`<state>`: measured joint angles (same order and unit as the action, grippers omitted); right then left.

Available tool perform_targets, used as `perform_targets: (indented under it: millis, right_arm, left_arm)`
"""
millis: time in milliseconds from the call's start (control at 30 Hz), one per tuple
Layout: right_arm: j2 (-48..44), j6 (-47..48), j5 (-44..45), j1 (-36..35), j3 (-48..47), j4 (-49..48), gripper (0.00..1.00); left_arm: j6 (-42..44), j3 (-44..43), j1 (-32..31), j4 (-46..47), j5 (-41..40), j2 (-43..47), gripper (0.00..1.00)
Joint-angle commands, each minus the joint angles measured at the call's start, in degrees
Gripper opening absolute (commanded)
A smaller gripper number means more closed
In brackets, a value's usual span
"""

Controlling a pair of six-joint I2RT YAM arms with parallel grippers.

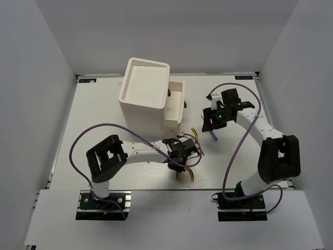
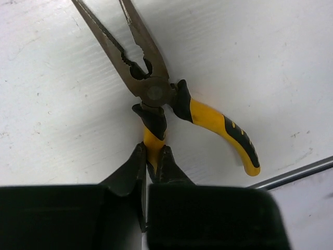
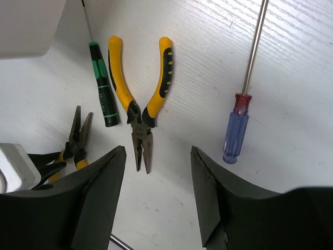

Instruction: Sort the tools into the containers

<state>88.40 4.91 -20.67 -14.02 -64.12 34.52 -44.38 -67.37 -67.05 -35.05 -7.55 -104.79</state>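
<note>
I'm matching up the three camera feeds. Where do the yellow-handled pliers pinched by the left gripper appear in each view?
Top external: the pliers sit low centre, handle ends poking out below the left gripper.
Left wrist: pliers centre frame, nose pointing up, one handle pinched.
Right wrist: pliers small, at the left side, nose up.
Shared landmark: the left gripper, shut on one yellow handle, in all three views.
</note>
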Motion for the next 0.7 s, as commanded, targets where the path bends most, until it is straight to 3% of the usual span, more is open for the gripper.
perform_targets:
  millis: [0,167,367,533,667]
  right_arm:
    - [-3.1,-0.3,-1.2,0.8,0.1,0.0,0.59]
    - [-3.6,0.1,-1.7,2.0,-0.1,0.6,0.48]
    - [-4.9,-0.4,-2.4,3.1,0.2,0.9,0.38]
    - [-7.0,0.0,-1.8,4.2,1.2,0.9,0.37]
    - [-8.5,0.6,-2.0,4.9,2.1,1.0,0.37]
  left_arm:
    - [0.3,-3.0,-1.2,-1.1,-0.1,2.1,0.00]
    - [5.4,-10.7,-3.3,-7.5,-2.2,8.7,0.00]
    - [8.7,-28.9,-2.5,-22.0,-15.9,11.7,0.00]
    - [8.7,-42.9,-0.6,-34.7,-32.2,5.6,0.00]
    - [9.0,-62.8,0.5,-45.5,-43.0,-5.6,0.00]
